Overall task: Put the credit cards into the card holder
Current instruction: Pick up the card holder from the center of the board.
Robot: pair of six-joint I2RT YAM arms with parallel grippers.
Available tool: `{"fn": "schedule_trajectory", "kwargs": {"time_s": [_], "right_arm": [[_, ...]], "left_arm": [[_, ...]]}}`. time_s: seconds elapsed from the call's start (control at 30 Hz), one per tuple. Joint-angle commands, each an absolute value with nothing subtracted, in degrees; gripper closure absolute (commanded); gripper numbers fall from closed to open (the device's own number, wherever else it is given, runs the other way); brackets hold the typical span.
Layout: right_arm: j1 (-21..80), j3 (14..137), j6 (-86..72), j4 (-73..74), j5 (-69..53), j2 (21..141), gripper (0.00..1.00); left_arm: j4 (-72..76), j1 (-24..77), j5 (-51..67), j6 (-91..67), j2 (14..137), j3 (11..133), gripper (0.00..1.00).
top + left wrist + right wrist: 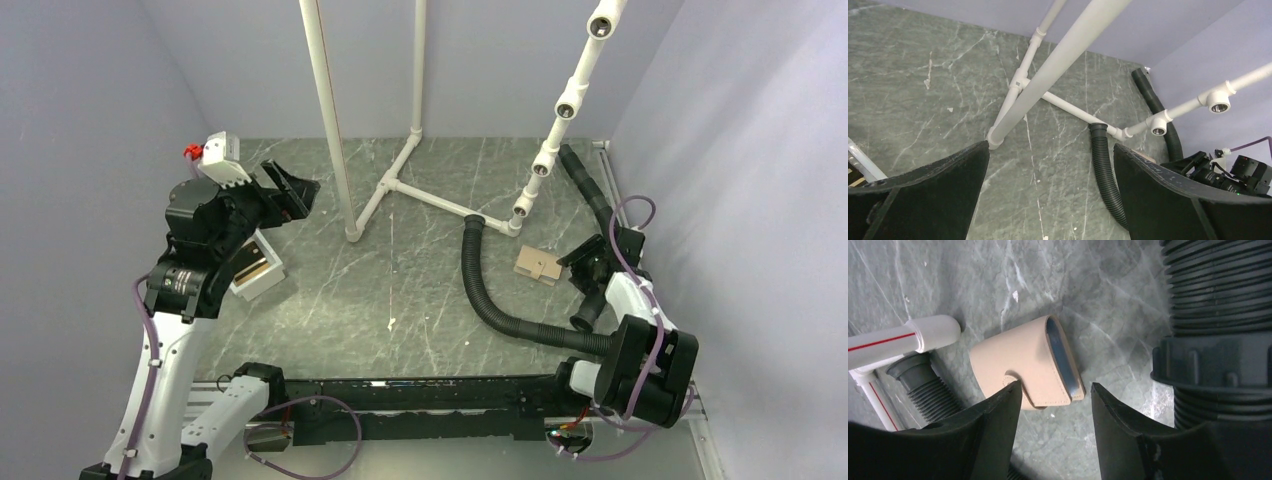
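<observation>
The tan card holder (537,265) lies on the marble table at the right. In the right wrist view the card holder (1020,357) lies flat with its tab closed and its bluish-grey pocket (1064,357) gaping toward the right. My right gripper (1055,385) is open and empty, low just short of the holder, its left fingertip (1010,395) over the tab; it also shows in the top view (583,262). The dark golden credit cards (253,263) lie in a white tray (268,284) at the left. My left gripper (292,190) is raised beyond the tray, open and empty (1050,145).
A white pipe frame (400,185) stands at the back middle with upright poles (328,110). A black corrugated hose (490,295) curves from the frame to the right arm, close beside the holder (1218,305). Purple walls close in on three sides.
</observation>
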State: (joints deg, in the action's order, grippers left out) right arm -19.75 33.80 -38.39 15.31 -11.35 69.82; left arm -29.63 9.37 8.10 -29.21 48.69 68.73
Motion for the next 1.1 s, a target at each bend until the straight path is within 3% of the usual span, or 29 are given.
{"fn": "schedule_trajectory", "kwargs": {"time_s": [0.0,0.3,0.4,0.43,0.77,1.07], "right_arm": [[-21.17,33.25,-37.01,7.06,-14.61,72.57,0.44],[-21.69,31.14,-35.93,-1.5,-23.66,80.23,0.69],[-21.64,32.24,-34.61,-0.85,-24.95,81.73,0.98],[-21.62,32.94,-34.25,0.76,-24.53,81.46,1.0],[-15.02,38.89,-33.55,28.35,-2.82,53.64,1.0],[27.67,47.65,-28.45,32.91,3.05,49.68,1.0]], "left_arm": [[-30.01,10.17,8.84,-27.69,48.42,69.12,0.01],[-28.92,10.2,11.18,-29.06,49.8,68.61,0.01],[-28.59,10.22,11.66,-29.42,50.37,68.69,0.01],[-28.5,10.2,11.81,-29.57,50.63,68.77,0.01],[-26.93,10.2,12.75,-30.33,53.76,68.01,0.01],[-30.51,10.2,13.7,-30.22,55.24,64.94,0.01]]}}
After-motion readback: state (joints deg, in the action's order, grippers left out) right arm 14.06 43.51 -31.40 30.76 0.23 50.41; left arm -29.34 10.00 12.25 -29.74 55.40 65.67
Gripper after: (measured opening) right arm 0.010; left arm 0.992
